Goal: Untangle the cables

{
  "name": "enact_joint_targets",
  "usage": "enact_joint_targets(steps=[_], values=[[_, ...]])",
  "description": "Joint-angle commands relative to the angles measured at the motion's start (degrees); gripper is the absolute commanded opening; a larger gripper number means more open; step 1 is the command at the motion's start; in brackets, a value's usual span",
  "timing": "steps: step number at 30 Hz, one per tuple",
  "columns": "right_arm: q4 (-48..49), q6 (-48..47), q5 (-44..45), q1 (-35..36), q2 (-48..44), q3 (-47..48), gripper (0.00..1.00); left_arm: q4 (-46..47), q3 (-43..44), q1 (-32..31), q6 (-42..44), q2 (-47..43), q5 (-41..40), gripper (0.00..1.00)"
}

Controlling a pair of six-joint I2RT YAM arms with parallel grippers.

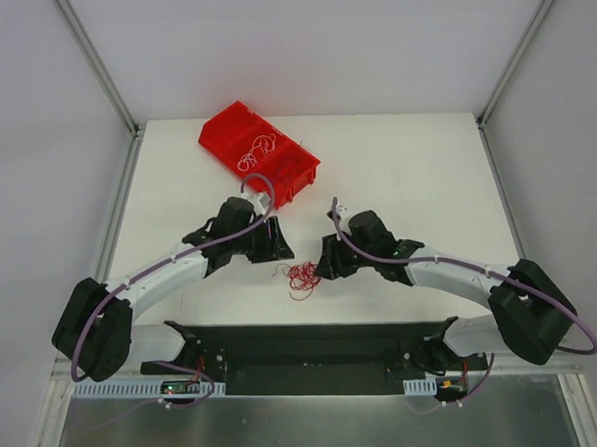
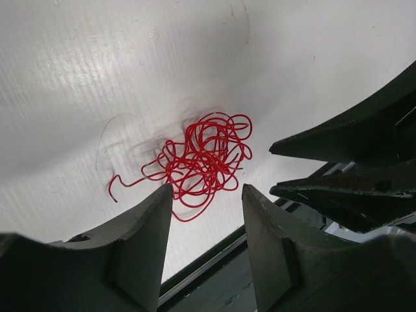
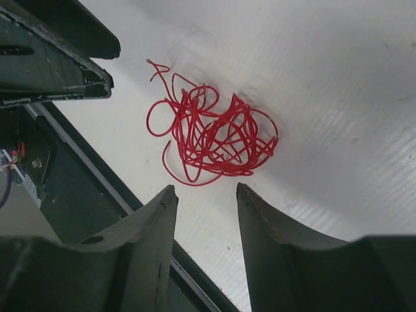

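Where left gripper (image 2: pixel 207 192) and right gripper (image 3: pixel 206 190) gape, cables (image 1: pixel 301 277) lie, seemingly untouched

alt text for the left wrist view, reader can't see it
A small tangle of thin red cables lies on the white table, just past the open left tool, whose two dark fingers frame it. The right tool pokes in from the right edge.

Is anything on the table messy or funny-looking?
Yes. The red cables lie knotted in one curly clump on the table near the front edge. The red bin at the back sits crooked to the table edges, with a whitish cable curled inside.
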Motion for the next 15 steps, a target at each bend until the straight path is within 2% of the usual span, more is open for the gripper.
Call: enact_joint_targets(steps=[1, 3, 4, 6, 12, 15], values=[[1.78, -4.26, 4.44, 1.51, 3.69, 6.05, 0.43, -0.38, -0.83, -0.79, 0.53, 1.11, -2.76, 0.45], [0.81, -5.94, 5.23, 1.95, 5.63, 7.99, 0.42, -0.47, -0.74, -0.79, 1.84, 2.17, -2.32, 0.48], [0.46, -6.47, 5.49, 2.22, 6.51, 8.61, 0.42, -0.81, -0.48, -0.79, 2.81, 3.04, -2.58, 0.56], [0.45, -7.17, 4.97, 2.57, 7.91, 9.58, 0.42, -1.52, 0.39, -0.79, 5.18, 4.10, -3.20, 0.65], [0.45, -7.35, 4.97, 3.80, 12.31, 11.69, 0.37, -2.58, 3.12, -0.79, 7.56, 10.42, -1.98, 0.65], [0.72, -6.82, 5.58, 4.06, 13.37, 11.25, 0.35, -2.23, 3.39, -1.05, 7.21, 12.80, -0.83, 0.58]])
